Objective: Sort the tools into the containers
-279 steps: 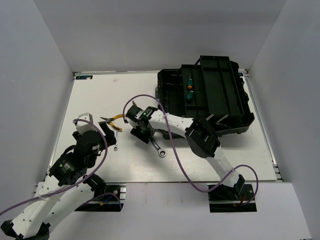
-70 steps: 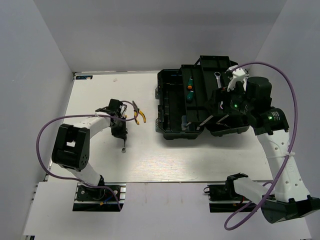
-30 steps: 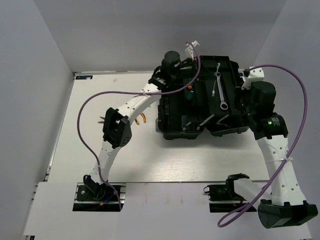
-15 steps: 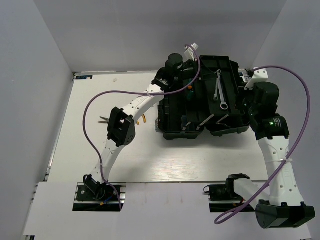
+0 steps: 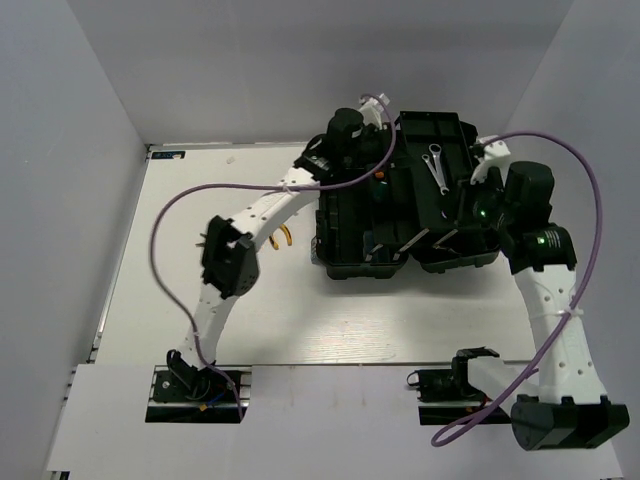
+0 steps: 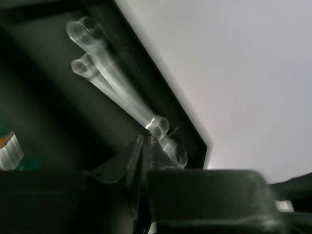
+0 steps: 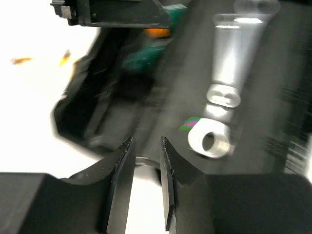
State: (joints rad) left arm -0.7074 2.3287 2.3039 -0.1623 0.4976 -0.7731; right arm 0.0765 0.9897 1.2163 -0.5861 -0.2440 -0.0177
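Mostly sorted: long ratchet wrench (image 5: 437, 168), green screwdrivers (image 7: 141, 57) inside black toolbox (image 5: 345, 250). Left claw (image 6: 145, 146) nearly together beside small wrench (image 6: 112, 83), hold unclear. Right claw (image 7: 145, 146) slightly apart, empty. Yellow pliers (image 5: 285, 238) unsorted on bench (image 5: 180, 200).

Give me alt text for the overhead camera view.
The left arm and right arm reach over an open black toolbox holding a silver wrench, far right on a white table. Yellow-handled pliers lie left of the box.
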